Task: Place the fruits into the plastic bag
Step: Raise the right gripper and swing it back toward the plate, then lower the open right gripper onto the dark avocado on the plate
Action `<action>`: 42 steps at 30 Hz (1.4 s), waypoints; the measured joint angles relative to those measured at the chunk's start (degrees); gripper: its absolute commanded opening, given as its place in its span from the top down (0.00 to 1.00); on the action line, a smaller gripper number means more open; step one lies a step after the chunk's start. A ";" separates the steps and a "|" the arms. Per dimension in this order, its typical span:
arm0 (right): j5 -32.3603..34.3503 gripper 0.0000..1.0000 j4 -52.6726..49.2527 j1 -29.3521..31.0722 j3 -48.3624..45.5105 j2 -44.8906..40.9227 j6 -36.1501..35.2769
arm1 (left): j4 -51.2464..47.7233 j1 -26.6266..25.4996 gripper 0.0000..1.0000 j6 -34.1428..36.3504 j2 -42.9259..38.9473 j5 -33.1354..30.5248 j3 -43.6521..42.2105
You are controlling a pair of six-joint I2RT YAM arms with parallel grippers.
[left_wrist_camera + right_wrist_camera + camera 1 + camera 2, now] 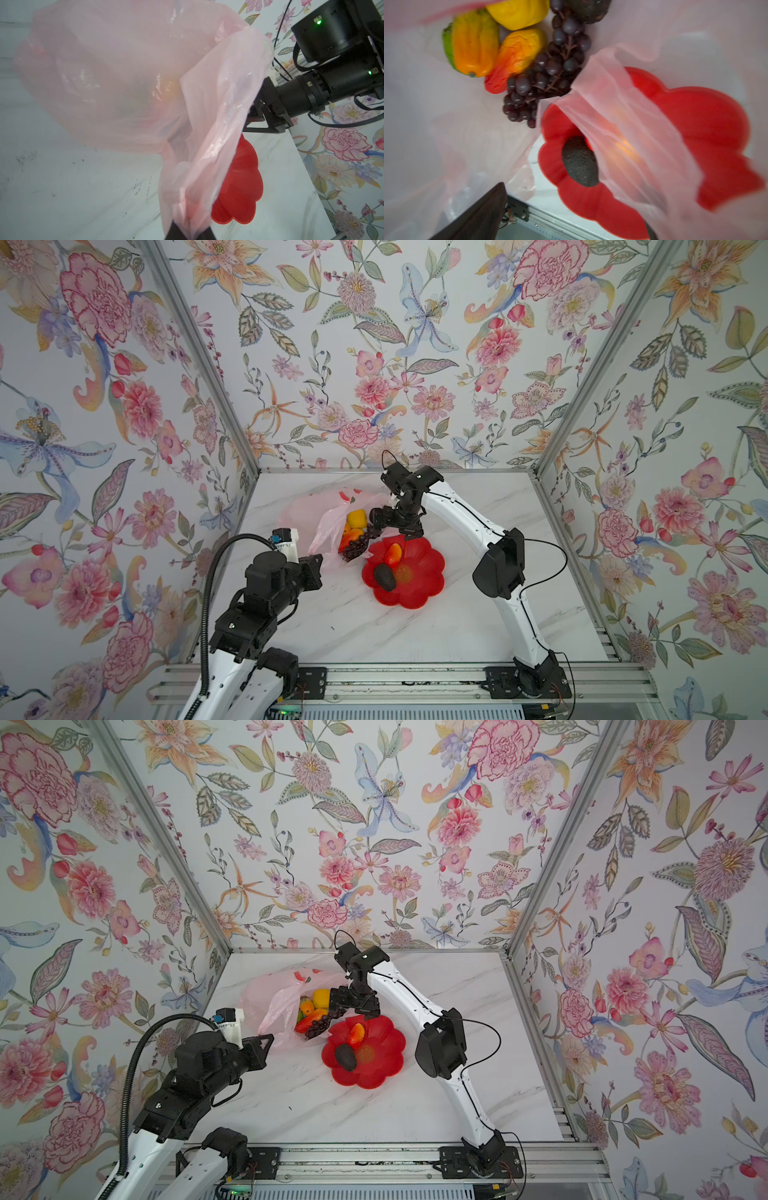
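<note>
Two fruits lie outside the plastic bag (301,509) in both top views: a mango (393,553) and an avocado (385,577) on the red plate (432,576). The plate sits mid-bench (478,614), with the bag's film overlapping its far left rim. The bag sprawls towards the bench's far left corner. Inside its mouth I see a yellow fruit (356,517), a second mango (351,536) and the grape bunch (356,546). My left gripper (315,566) holds up the bag's near edge, I judge so that the mouth gapes towards the plate. My right gripper (392,530) hangs over that mouth, beside the plate's far rim.

From my left wrist, the fingertips (174,231) are pinched together on a gathered handle loop, and the film rises taut from them. That tension props the opening.

From my right wrist, the jaws stand wide apart with nothing between them; one finger (477,214) shows at the frame edge. The grape bunch spills over the bag's lip, and a fold of film veils the mango on the plate. I reckon that fold could snag my next pick.
</note>
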 measured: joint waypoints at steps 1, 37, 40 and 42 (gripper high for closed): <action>0.76 0.00 -0.04 -0.74 -1.11 -0.70 -0.63 | -0.33 0.04 1.00 -0.22 0.00 -0.74 0.17; 15.02 0.16 2.29 25.49 -26.71 -16.55 -9.99 | 0.98 0.07 1.00 -4.02 -5.22 -1.44 -8.39; 14.69 0.22 5.46 23.63 -27.85 -13.81 -10.27 | 1.01 0.07 1.00 -4.00 -5.18 -0.85 -9.49; 13.81 0.23 8.15 21.53 -28.76 -12.28 -10.29 | 1.03 0.07 1.00 -3.74 -5.05 -0.37 -9.73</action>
